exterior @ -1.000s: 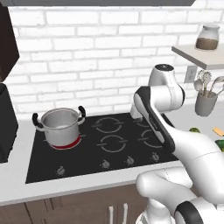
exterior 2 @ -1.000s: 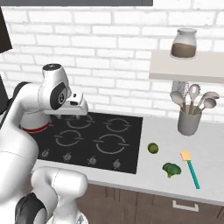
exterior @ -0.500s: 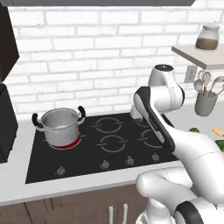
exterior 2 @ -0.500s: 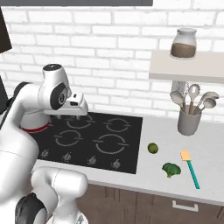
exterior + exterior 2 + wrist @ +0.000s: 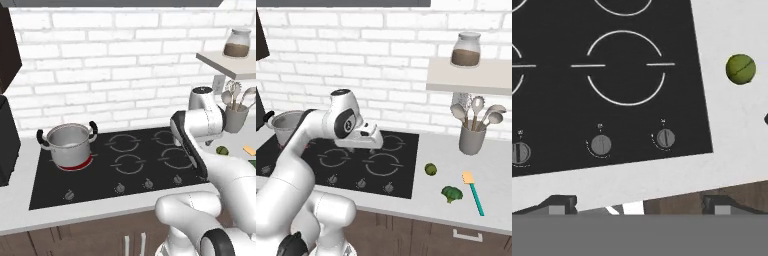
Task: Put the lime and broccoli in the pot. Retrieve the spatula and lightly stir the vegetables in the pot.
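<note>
The gripper [image 5: 639, 202] is spread wide with nothing between its tips, hanging over the front edge of the stove [image 5: 612, 90]. The lime [image 5: 740, 68] sits on the tabletop [image 5: 491, 185] at upper right of the hand view. In the right base view, the broccoli [image 5: 452, 193] lies lower right, the spatula [image 5: 474, 191] just beside it, and the pot [image 5: 68, 145] stands at centre left of the left base view.

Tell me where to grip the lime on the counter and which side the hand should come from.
Take the lime across its middle, coming straight down from above. It is a small smooth ball lying free on the counter just right of the cooktop, so any pair of opposite sides should do. The broccoli sits apart from it, leaving room for the open hand's fingers.
</note>
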### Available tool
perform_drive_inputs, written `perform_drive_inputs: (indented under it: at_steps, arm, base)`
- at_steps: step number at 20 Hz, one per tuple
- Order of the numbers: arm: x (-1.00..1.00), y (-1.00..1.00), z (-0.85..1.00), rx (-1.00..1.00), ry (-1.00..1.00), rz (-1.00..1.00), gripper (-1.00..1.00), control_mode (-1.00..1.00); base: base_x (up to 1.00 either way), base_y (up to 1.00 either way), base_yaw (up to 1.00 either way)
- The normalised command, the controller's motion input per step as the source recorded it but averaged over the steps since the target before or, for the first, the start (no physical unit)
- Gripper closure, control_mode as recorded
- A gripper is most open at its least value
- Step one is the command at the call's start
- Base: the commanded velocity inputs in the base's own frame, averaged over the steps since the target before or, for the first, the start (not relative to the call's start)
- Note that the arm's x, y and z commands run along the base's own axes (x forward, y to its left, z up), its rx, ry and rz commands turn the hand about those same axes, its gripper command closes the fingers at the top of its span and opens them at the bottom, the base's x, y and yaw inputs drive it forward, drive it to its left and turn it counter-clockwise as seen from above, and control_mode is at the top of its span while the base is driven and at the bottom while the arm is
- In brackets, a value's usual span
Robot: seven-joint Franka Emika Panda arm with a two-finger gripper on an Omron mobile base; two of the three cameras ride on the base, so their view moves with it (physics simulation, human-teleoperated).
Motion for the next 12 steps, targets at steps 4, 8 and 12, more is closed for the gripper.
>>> perform_drive_inputs:
  at_steps: [4, 8, 12]
  arm:
    - [0.05, -1.00, -0.34, -0.12, 0.16, -0.24, -1.00, -1.00]
    - [0.26, -1.00, 0.00, -0.08, 0.07, -0.16, -1.00, -1.00]
    - [0.24, -1.00, -0.04, -0.05, 0.12, -0.05, -1.00, -1.00]
  base:
    - [0.00, 0.00, 0.00]
    - [0.00, 0.00, 0.00]
    - [0.00, 0.00, 0.00]
